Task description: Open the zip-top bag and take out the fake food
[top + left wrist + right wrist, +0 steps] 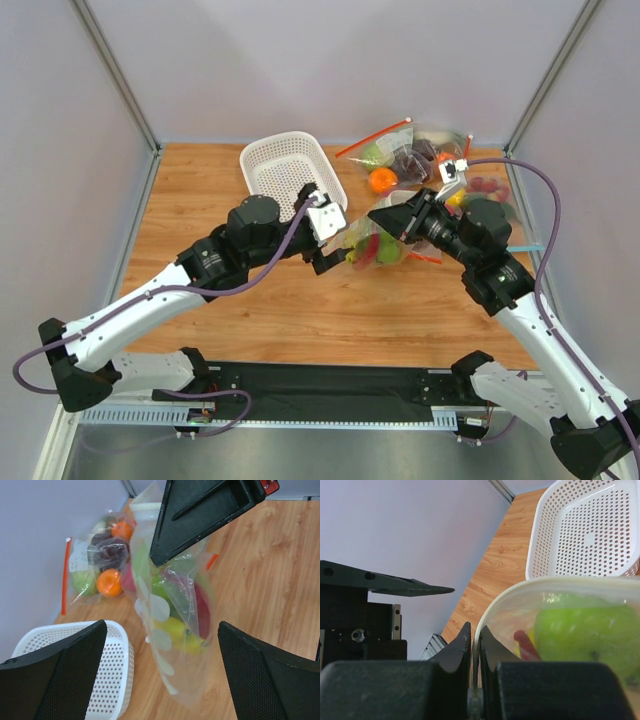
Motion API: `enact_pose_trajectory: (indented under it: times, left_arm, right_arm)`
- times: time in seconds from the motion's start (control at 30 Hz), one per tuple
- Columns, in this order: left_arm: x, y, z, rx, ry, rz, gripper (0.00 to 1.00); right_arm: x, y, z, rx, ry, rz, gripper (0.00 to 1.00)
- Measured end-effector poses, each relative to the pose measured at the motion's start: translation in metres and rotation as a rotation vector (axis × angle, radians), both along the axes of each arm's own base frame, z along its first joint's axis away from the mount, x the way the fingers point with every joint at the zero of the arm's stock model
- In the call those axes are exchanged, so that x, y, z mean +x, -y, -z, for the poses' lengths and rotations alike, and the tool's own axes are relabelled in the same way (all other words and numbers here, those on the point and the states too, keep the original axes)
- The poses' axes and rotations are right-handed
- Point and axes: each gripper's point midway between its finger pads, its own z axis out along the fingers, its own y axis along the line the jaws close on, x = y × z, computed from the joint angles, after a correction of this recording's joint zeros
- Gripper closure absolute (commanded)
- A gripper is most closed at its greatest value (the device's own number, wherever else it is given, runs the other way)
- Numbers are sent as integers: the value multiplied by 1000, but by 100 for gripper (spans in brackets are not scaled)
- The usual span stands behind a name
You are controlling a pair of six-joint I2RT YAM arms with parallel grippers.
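Two claws are at work on one bag. We find the right gripper [475, 635] closed tight on one lip of the zip-top bag [520, 605], its jaws pinching the thin rim at the mouth. By this pinch the bag hangs in the air, mouth up, right of centre above the table [250, 310]. We judge that the hold anchors one side of the mouth so that the other side can be drawn away.

The left gripper [161, 625] has its jaws spread wide and holds nothing. It sits just left of the bag, facing the dotted side. Whether a finger touches the plastic we cannot tell. We judge that it is placed to take the opposite lip.

Inside the bag lies the fake food [375, 250]: a green apple [585, 630], a red chili [522, 639] and a yellow banana [175, 630] show through. How far the mouth is parted we cannot tell.

A white basket [250, 165] sits farther back and to the left, a likely place for the pieces. Other filled bags [410, 155] lie at the far right, apart from the work.
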Motion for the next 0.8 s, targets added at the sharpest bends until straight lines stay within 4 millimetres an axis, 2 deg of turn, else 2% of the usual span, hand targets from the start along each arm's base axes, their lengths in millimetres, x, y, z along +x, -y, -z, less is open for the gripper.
enact_pose_trajectory:
  times: [0.23, 0.4, 0.47, 0.5, 0.57, 0.6, 0.63, 0.7, 0.73, 0.77, 0.8]
  left_arm:
    - [5, 27, 23, 32, -46, 58, 1]
    - [12, 34, 30, 49, -58, 46, 1]
    - [16, 36, 29, 45, -59, 33, 15]
    - [17, 37, 28, 42, -62, 30, 36]
    - [17, 40, 28, 36, -74, 38, 60]
    - [16, 42, 28, 36, -79, 44, 83]
    - [15, 43, 29, 37, -84, 49, 90]
    - [17, 40, 32, 46, -89, 45, 100]
    - [17, 38, 34, 54, -92, 43, 100]
    - [15, 37, 37, 67, -101, 48, 100]
    - [14, 37, 40, 76, -108, 53, 100]
  right_arm:
    - [0, -4, -8, 31, 18, -10, 100]
    - [-5, -15, -8, 42, 10, -49, 100]
    - [-9, -20, -9, 44, 10, -71, 100]
    - [-11, -23, -9, 44, 11, -83, 100]
    - [-15, -28, -9, 45, 13, -104, 100]
    - [-16, -29, -8, 44, 12, -112, 99]
    - [-17, -30, -7, 39, 11, -119, 95]
    - [-18, -30, -4, 23, 12, -125, 76]
    - [-18, -30, -3, 18, 17, -126, 66]
    - [-18, -29, -1, -2, 27, -124, 45]
    - [-18, -29, -1, -11, 33, -125, 37]
